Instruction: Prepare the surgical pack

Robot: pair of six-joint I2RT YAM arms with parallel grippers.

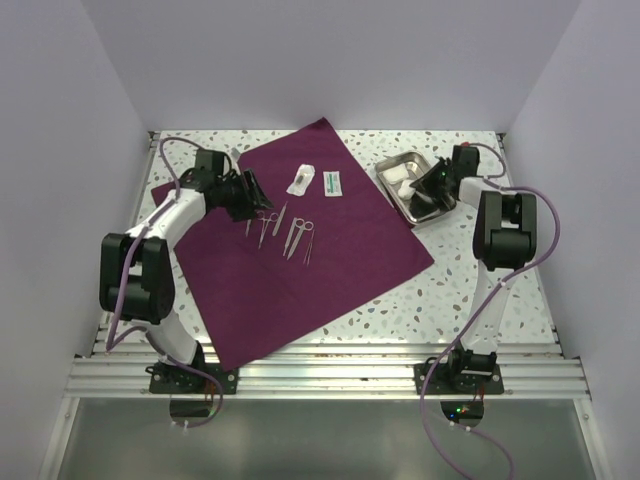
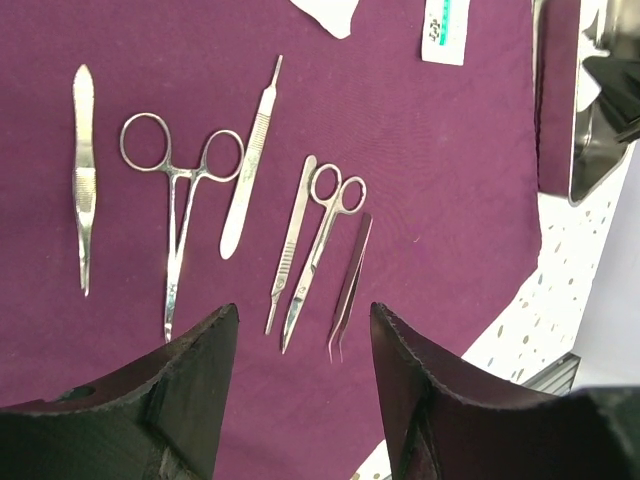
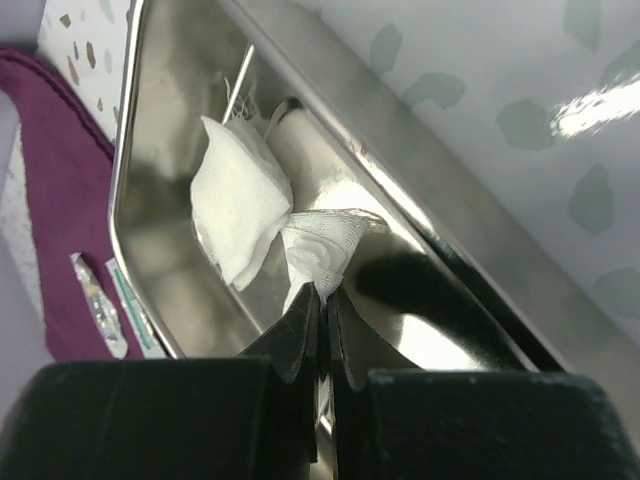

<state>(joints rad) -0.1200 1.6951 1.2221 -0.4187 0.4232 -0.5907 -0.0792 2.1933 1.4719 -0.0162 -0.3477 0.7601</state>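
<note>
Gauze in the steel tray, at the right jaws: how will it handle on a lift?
Likely floppy: the gauze crumples and frays where the right gripper pinches it. Probably very light, so it may drag the second gauze square touching it. The tray looks slick, so little resistance.

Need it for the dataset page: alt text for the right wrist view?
The right hand, shut, pinches a white gauze square inside the steel tray, a second gauze square touching it. The purple drape shows at the left edge.
</note>
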